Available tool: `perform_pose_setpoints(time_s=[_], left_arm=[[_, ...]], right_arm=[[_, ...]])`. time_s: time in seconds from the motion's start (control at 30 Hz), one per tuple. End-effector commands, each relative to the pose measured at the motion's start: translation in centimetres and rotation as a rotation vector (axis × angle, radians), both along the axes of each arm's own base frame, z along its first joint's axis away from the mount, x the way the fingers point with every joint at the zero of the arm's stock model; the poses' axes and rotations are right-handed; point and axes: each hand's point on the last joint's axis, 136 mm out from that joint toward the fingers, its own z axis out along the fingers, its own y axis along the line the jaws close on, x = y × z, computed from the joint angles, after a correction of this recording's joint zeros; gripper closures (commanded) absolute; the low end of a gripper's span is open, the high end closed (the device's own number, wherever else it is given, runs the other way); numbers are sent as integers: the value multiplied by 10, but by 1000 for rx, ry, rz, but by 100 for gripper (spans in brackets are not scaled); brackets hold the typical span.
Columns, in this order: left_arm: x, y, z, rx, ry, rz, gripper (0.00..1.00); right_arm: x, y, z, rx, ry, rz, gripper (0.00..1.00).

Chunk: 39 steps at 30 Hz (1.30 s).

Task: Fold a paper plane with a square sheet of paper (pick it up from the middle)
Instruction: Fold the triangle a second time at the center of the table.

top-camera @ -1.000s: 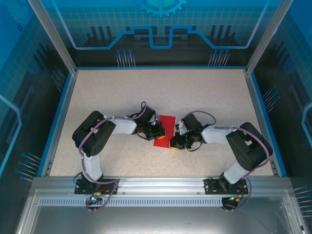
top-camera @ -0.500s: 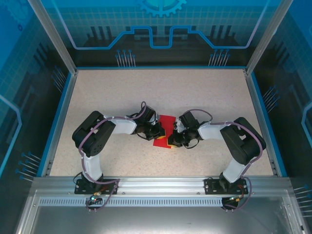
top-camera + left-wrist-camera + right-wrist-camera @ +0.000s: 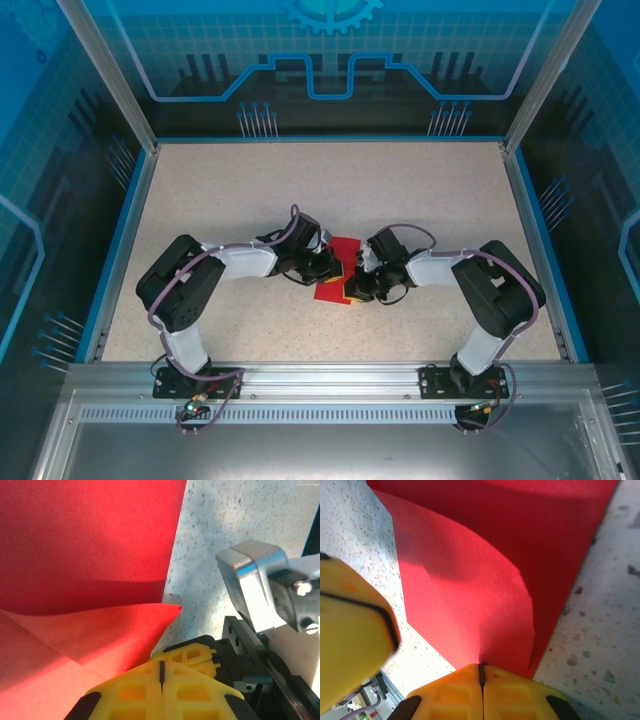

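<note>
Left pincer [image 3: 331, 271]: yellow fingers [image 3: 130, 690] pressed together, only a thin dark seam between them in the left wrist view. Tips sat at the edge of the red paper [image 3: 90, 545]. Could not tell whether any paper was nipped in the seam.

Right pincer [image 3: 481, 671]: fingers also together, and clamped on the paper. A raised flap of the sheet [image 3: 470, 605] curved down and ran straight into the seam.

From the top camera, the paper lay just below the centre of the frame on the speckled table [image 3: 420, 190], wedged between the two pincers. The left pincer came in from the left side of the sheet and the right pincer [image 3: 354, 289] from the lower right. The sheet was no longer flat:
- Upper part flat on the table, filling the upper left of the left wrist view.
- Lower part folded over, forming a lighter flap whose point reached toward the middle of that frame.

Other notes:
- In the right of the left wrist view, a silver bracket [image 3: 250, 587] and black parts of the other arm stood close by.
- In the right wrist view, a blurred yellow finger [image 3: 350, 630] took up the left edge, just beside the paper.
- Both arms were bent inward, elbows out toward the blue side walls [image 3: 120, 240].
</note>
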Motion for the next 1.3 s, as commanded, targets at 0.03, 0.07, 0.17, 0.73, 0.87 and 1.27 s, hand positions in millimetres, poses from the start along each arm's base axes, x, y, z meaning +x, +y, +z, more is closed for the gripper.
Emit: perform_pose_setpoints(time_s=[0.03,0.07,0.17,0.73,0.87,1.27], left_arm=[[-7,1,-11,45,32,-4,99],[-8,3,-16,58,41,1,100],[-9,7,-35,90,65,14,100],[7,32,-45,210,8,81,100],[20,35,-40,204,-11,92,100],[37,52,-47,196,-14,135,98]], right_arm=[[-22,-26,-36,-156,103,-17,94],[-22,-26,-36,-154,104,-16,95],[-24,-27,-38,-160,109,-14,94],[-28,-35,-41,-195,113,1,97],[-28,-36,-41,-194,110,2,97],[-32,-38,-41,-186,117,4,97]])
